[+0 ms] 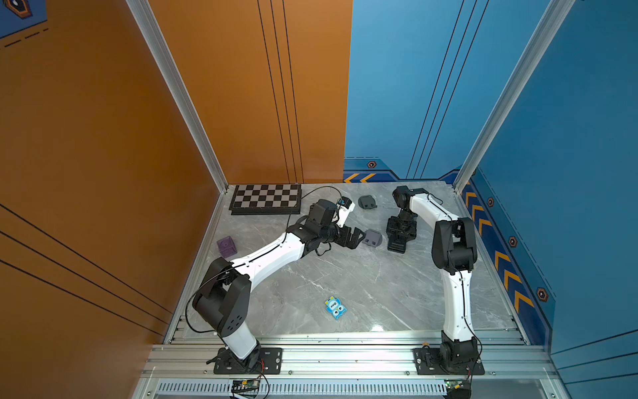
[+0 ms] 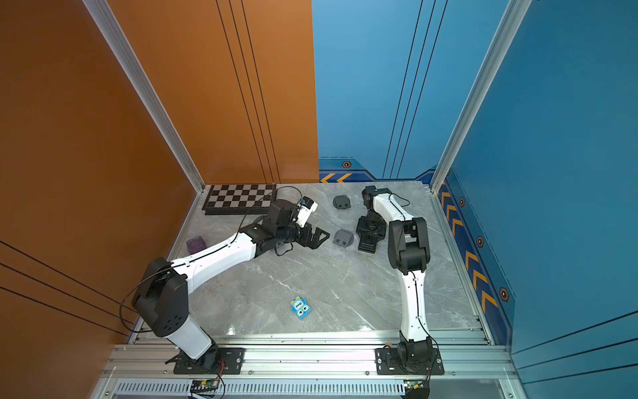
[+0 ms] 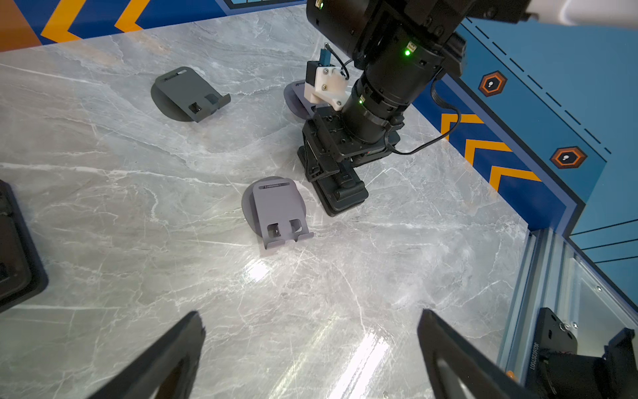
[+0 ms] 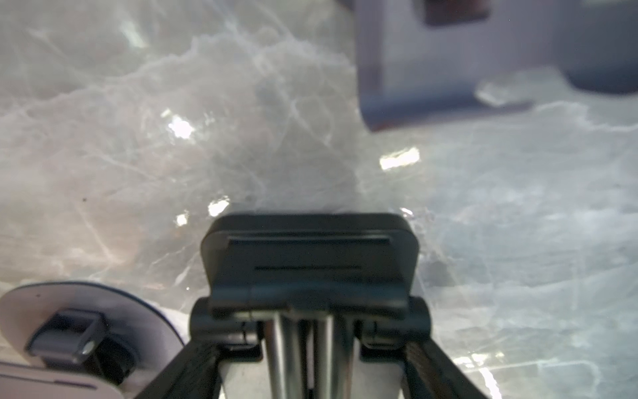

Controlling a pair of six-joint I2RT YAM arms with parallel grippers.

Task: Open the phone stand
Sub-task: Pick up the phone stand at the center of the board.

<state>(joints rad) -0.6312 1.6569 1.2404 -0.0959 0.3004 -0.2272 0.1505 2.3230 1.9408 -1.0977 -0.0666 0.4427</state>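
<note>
**Black phone stand**: quantity one. It rests on the marble table at 2 o'clock from the table centre, with 12 o'clock taken as the far wall in both top views.

**Right gripper**: set directly over the stand. In the right wrist view its two fingers stand apart, one at each side of the stand's hinged end. Whether they press on it cannot be told.

**Grey stands**: quantity three.
- The light grey stand lies just beside the black one, at its 9 o'clock.
- The dark grey stand lies near, at its 11 o'clock.
- The third grey stand shows only in the wrist views, partly hidden behind the right arm.

**Left gripper**: its two fingers are spread wide and empty. It hovers at 9 o'clock of the light grey stand, just beside it.

**Other items**, one each:
- The chessboard is at the table's 11 o'clock corner.
- The purple cube is at the 9 o'clock edge.
- The blue box with cartoon eyes is at 6 o'clock, well apart from all stands.
</note>
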